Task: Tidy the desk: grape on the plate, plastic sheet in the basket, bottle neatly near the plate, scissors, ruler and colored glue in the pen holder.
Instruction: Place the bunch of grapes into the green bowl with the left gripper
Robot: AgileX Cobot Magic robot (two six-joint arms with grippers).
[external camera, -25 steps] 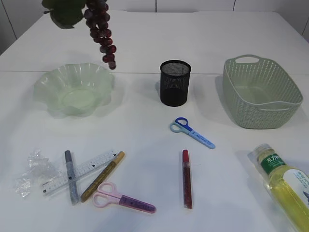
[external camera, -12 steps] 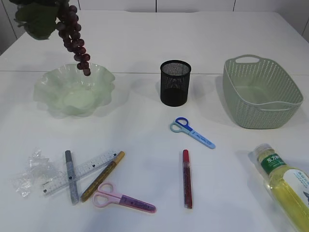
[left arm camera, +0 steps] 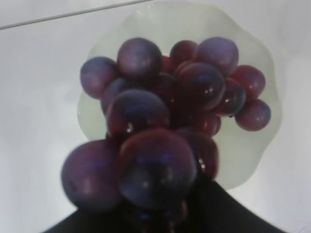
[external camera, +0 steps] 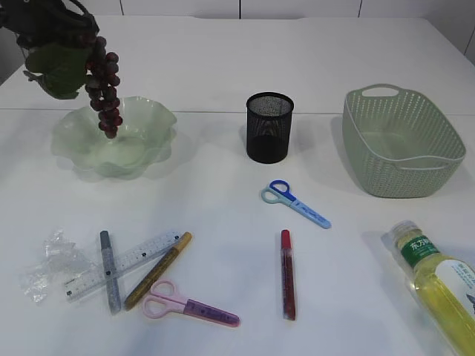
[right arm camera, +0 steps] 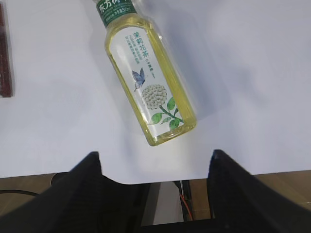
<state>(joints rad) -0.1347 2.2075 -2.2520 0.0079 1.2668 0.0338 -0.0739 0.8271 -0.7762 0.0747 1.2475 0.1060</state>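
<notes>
White and smooth, the desk [external camera: 223, 156] carried everything. Nearest, a clear plastic bottle [external camera: 438, 285] of yellow tea lay on its side at the right edge, cap toward the far left, below the right pincer [right arm camera: 154, 170], whose dark jaws stood wide apart and empty. Left of it lay a pink scissors [external camera: 189, 306], a see-through ruler [external camera: 122, 265] crossed by a grey glitter glue [external camera: 109, 271], a gold glue [external camera: 158, 269], a red glue [external camera: 287, 274] lengthwise toward the camera, and a crumpled plastic sheet [external camera: 48, 263]. A blue scissors [external camera: 295, 202] lay midway. Farther back stood a black mesh pen holder [external camera: 269, 127], a woven green basket [external camera: 401, 141], and a frilled pale-green plate [external camera: 115, 137]. The glossy purple grape [external camera: 102, 87] bunch hung lengthwise straight down over the plate, gripped from above by the left pincer [external camera: 56, 30].
</notes>
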